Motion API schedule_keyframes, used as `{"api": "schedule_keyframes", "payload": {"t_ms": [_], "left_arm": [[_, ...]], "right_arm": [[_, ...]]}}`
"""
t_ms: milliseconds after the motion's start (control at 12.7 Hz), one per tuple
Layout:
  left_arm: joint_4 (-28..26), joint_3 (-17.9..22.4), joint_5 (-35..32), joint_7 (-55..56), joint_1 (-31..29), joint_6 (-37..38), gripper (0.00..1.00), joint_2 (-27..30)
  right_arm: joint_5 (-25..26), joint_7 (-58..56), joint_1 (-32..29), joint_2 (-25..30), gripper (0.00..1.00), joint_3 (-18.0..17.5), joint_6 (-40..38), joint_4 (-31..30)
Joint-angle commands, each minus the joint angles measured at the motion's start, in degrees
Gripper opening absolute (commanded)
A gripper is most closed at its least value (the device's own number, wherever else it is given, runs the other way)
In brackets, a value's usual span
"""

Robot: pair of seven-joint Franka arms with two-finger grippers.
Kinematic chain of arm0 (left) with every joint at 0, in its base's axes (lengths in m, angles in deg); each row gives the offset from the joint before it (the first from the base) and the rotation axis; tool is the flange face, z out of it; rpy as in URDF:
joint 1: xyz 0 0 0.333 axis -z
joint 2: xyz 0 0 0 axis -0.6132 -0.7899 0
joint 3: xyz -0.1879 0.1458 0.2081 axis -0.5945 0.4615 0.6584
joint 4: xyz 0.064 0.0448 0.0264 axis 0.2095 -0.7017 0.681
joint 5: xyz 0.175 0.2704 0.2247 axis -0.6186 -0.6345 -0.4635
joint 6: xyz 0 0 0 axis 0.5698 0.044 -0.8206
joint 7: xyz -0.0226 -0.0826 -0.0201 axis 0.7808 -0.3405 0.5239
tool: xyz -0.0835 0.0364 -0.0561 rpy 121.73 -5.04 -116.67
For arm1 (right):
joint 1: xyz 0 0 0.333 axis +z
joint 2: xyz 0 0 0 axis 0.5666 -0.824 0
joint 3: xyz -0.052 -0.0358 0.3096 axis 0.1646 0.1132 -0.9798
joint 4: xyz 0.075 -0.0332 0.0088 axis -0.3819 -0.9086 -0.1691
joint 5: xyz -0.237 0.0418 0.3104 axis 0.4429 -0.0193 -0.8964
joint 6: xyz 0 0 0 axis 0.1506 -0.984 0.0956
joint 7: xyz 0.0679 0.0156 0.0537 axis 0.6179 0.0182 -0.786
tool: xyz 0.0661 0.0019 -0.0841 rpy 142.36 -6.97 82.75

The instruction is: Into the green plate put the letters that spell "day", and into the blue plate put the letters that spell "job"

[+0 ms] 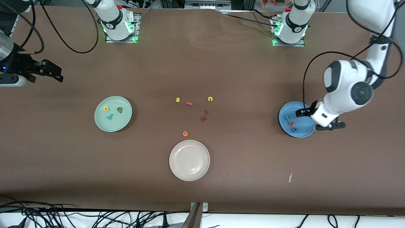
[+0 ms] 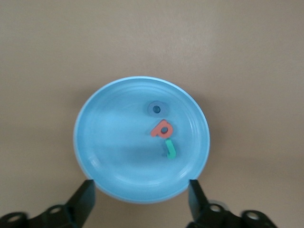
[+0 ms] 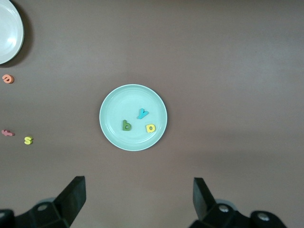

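The green plate [image 1: 102,123] lies toward the right arm's end of the table. In it are the yellow a [image 1: 106,109], the dark green d [image 1: 119,109] and the teal y [image 1: 110,116]. The blue plate [image 1: 302,114] lies toward the left arm's end and holds the teal j [image 1: 288,118], the pinkish-red b [image 1: 291,123] and the blue o [image 1: 295,129]. My left gripper [image 2: 141,194] hangs open over the blue plate's [image 2: 109,137] edge, with nothing between its fingers. My right gripper [image 3: 137,190] is open and empty, up in the air at the right arm's end, looking down on the green plate [image 3: 114,102].
A cream-white plate [image 1: 172,158] sits mid-table, nearest the front camera. Farther from the camera lie loose letters: orange e [image 1: 185,133], yellow s [image 1: 177,100], yellow u [image 1: 210,99], a pink letter [image 1: 189,103] and two dark red ones [image 1: 206,111]. A paper scrap [image 1: 290,177] lies nearer the camera than the blue plate.
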Motion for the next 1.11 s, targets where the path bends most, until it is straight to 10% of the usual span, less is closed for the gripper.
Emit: {"api": "schedule_keyframes", "payload": {"t_ms": [0, 553, 1026], "left_arm": [[7.6, -0.2, -1.3, -0.5, -0.5, 10.8, 1.0, 0.0], [26.7, -0.8, -1.9, -2.4, -8.4, 31.3, 1.0, -0.3], [24.2, -0.7, -1.8, -2.6, -5.4, 30.9, 1.0, 11.1]], "right_arm": [[0.1, 0.2, -0.1, 0.6, 1.0, 0.0, -0.5, -0.3], [0.1, 0.2, -0.2, 0.5, 1.0, 0.0, -0.5, -0.3], [0.1, 0.2, -0.2, 0.5, 1.0, 0.0, -0.5, -0.3]]}}
